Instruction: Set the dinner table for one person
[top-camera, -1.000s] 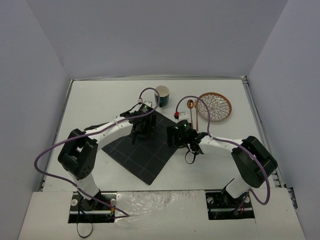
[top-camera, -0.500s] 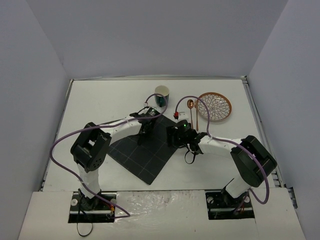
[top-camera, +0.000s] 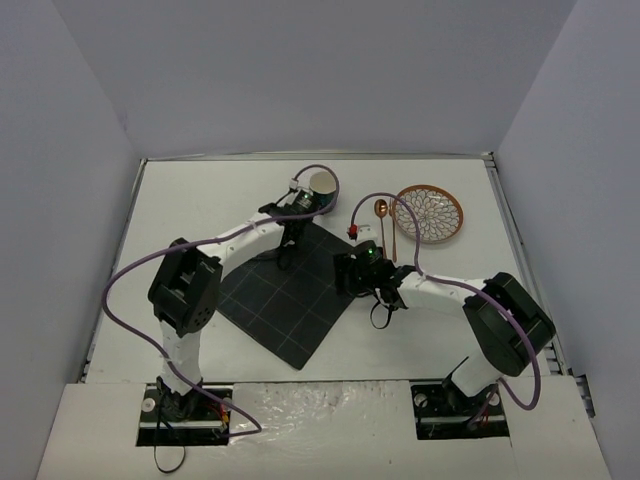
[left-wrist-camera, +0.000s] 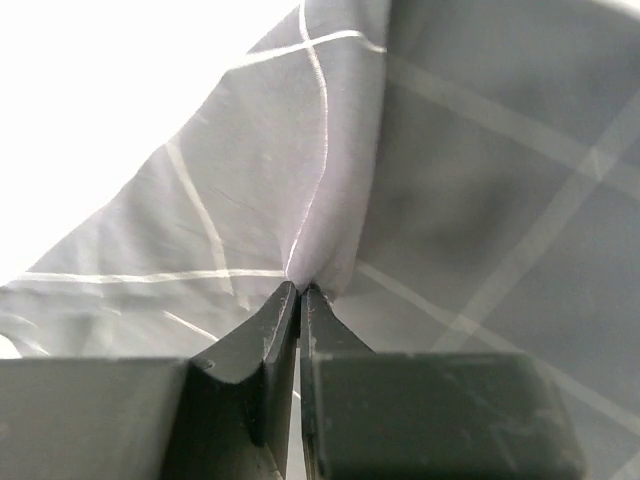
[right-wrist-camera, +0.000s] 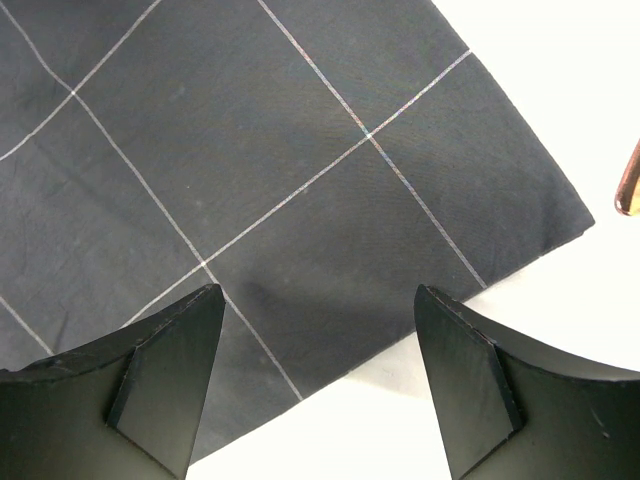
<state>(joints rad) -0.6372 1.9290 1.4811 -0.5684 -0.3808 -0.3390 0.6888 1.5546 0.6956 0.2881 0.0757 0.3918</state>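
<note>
The dinner table (top-camera: 200, 200) is a large white top. A dark grid-lined placemat (top-camera: 285, 300) lies skewed on it between my arms. In the left wrist view my left gripper (left-wrist-camera: 300, 288) is shut on a raised fold of the placemat (left-wrist-camera: 480, 150); from above, the left gripper (top-camera: 289, 245) sits at the mat's far corner. My right gripper (top-camera: 352, 275) hovers over the mat's right edge. The right wrist view shows the right gripper (right-wrist-camera: 318, 300) open, with nothing between its fingers, above the placemat (right-wrist-camera: 250, 150).
A teal cup (top-camera: 322, 190) stands just beyond the mat's far corner, close to my left wrist. A copper spoon (top-camera: 381, 210) and a second copper utensil (top-camera: 392, 238) lie right of the mat. A patterned plate (top-camera: 429, 212) sits further right. A copper tip (right-wrist-camera: 628, 190) shows at the frame edge.
My left gripper has shut on a fold of the placemat while the left arm swung toward the mat's far corner. The right arm has hardly moved.
</note>
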